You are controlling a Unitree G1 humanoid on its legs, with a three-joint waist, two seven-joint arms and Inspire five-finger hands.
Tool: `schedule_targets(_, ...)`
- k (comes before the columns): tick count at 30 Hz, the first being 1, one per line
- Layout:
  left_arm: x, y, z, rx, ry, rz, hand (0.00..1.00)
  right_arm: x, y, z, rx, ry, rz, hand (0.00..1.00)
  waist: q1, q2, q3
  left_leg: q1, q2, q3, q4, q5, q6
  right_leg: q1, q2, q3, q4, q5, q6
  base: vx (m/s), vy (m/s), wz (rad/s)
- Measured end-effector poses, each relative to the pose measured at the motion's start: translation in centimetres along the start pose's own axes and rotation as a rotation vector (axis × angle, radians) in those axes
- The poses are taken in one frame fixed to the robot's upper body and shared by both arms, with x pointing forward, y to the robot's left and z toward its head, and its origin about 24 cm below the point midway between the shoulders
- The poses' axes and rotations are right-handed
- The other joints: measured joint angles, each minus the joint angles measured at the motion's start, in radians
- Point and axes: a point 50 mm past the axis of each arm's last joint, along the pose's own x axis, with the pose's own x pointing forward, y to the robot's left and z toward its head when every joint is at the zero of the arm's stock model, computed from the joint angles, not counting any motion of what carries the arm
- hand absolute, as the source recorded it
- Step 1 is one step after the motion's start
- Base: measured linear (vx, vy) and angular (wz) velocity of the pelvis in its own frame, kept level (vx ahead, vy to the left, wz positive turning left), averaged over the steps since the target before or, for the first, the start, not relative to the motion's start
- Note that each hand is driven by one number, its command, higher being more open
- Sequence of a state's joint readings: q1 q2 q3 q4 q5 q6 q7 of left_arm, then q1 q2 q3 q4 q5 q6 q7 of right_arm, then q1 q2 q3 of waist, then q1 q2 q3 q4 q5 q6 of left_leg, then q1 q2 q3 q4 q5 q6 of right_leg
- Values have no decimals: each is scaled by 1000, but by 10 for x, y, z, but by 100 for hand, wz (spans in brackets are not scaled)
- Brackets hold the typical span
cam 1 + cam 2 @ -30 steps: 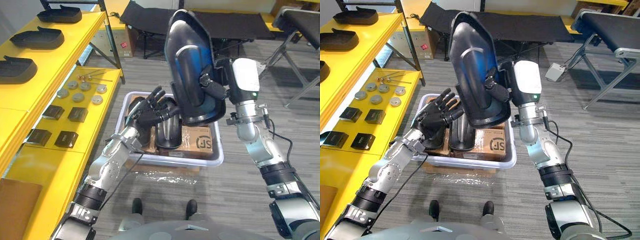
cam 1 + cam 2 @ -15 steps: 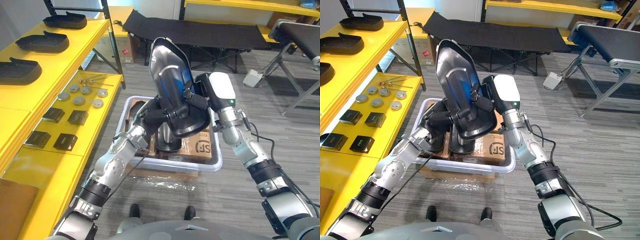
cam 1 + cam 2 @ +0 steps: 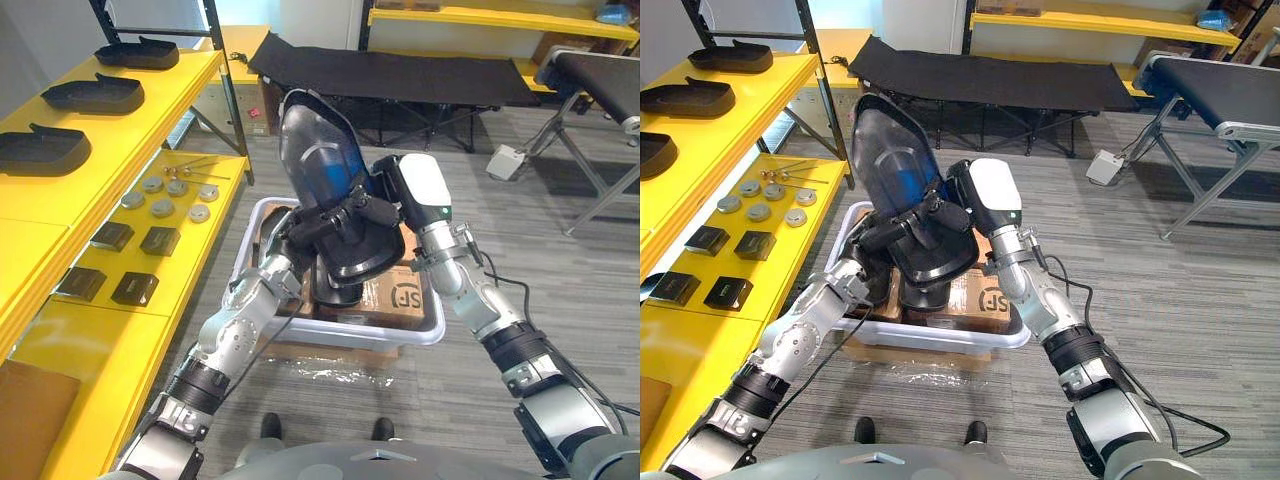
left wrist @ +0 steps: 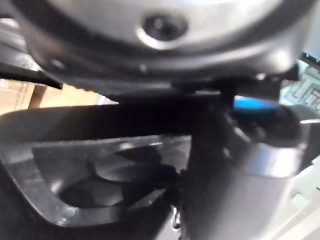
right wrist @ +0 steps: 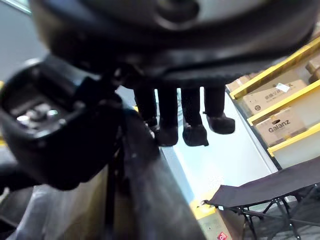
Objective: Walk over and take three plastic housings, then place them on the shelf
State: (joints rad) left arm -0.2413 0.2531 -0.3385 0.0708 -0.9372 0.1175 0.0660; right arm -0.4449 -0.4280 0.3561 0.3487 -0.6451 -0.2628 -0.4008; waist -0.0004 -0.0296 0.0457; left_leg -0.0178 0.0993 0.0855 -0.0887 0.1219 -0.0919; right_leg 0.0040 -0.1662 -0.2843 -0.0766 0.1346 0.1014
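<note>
A large black plastic housing (image 3: 320, 165) with a blue-lit hollow stands tilted upright above the white bin (image 3: 340, 335). My right hand (image 3: 375, 212) is shut on its right rim; in the right wrist view the fingers (image 5: 192, 130) hook over that edge. From the other side, my left hand (image 3: 300, 232) lies across the housing's lower part with its fingers curling round it. The left wrist view has the housing (image 4: 100, 165) right against the camera. Another dark housing (image 3: 335, 290) stands in the bin beside a cardboard box (image 3: 400, 292).
Three black housings (image 3: 40, 150) lie in a row on the yellow shelf (image 3: 30, 215) at the left. A lower yellow shelf holds metal discs (image 3: 165, 195) and dark blocks (image 3: 135, 240). A black folding cot (image 3: 400, 85) stands beyond the bin, and a bench frame (image 3: 600, 80) at the right.
My right hand has lowered the housing and carried it left. My left hand, spread open in the air a second ago, is closing on the housing's lower part.
</note>
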Motion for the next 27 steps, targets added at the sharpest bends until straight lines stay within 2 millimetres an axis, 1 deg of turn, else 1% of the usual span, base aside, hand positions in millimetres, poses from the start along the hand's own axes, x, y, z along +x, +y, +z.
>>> schedule_targets(2, 1, 4, -2, -19, -7, 30, 0, 1, 3, 4, 14, -3, -3, 0, -1, 0, 0, 0, 1, 0, 0, 0, 0, 0, 1, 0, 0, 0, 0, 0, 0, 0)
schedule_targets(5, 1, 4, -1, -27, -14, 30, 0, 1, 3, 4, 25, 3, -11, 0, 0, -1, 0, 0, 0, 1, 0, 0, 0, 0, 0, 1, 0, 0, 0, 0, 0, 0)
schedule_targets(8, 1, 4, -4, -108, -6, 26, 0, 2, 2, 6, 31, 2, -24, 0, 0, -2, -1, 5, 1, 8, 0, -1, -1, 0, 1, 10, 0, 0, 0, 0, 0, -5)
schedule_targets(10, 1, 5, -7, -142, 4, 28, 0, -1, 3, 5, 30, 5, -25, 0, -1, -7, -4, 7, 1, 13, 0, -2, -2, 0, 1, 14, 0, 0, 0, 0, 0, -7)
schedule_targets(13, 0, 5, -10, -145, 15, 29, 0, -7, 6, 3, 39, 22, -29, 0, -3, -14, -8, 8, 2, 15, 0, -2, -2, -1, 0, 15, 0, 0, 0, 0, 0, 0)
schedule_targets(20, -5, 3, -18, -183, -15, 46, 0, -16, 9, 4, 65, 42, -42, 0, -3, -18, -9, 9, 2, 17, 0, -3, -3, -1, 0, 16, 0, 0, 0, 0, 0, 0)
schedule_targets(24, -6, 1, -19, -130, -40, 60, 0, -26, 15, 2, 109, 100, -63, 0, -1, -25, -10, 9, 0, 20, 0, -4, -4, -3, 1, 17, 0, -2, -1, -2, 0, -1)
schedule_targets(27, -12, -3, -17, -105, -88, 86, 0, -32, 16, 6, 138, 114, -83, 0, -4, -26, -10, 9, -1, 24, 0, -6, -6, -6, 2, 19, 0, -4, -3, -6, -1, -4)
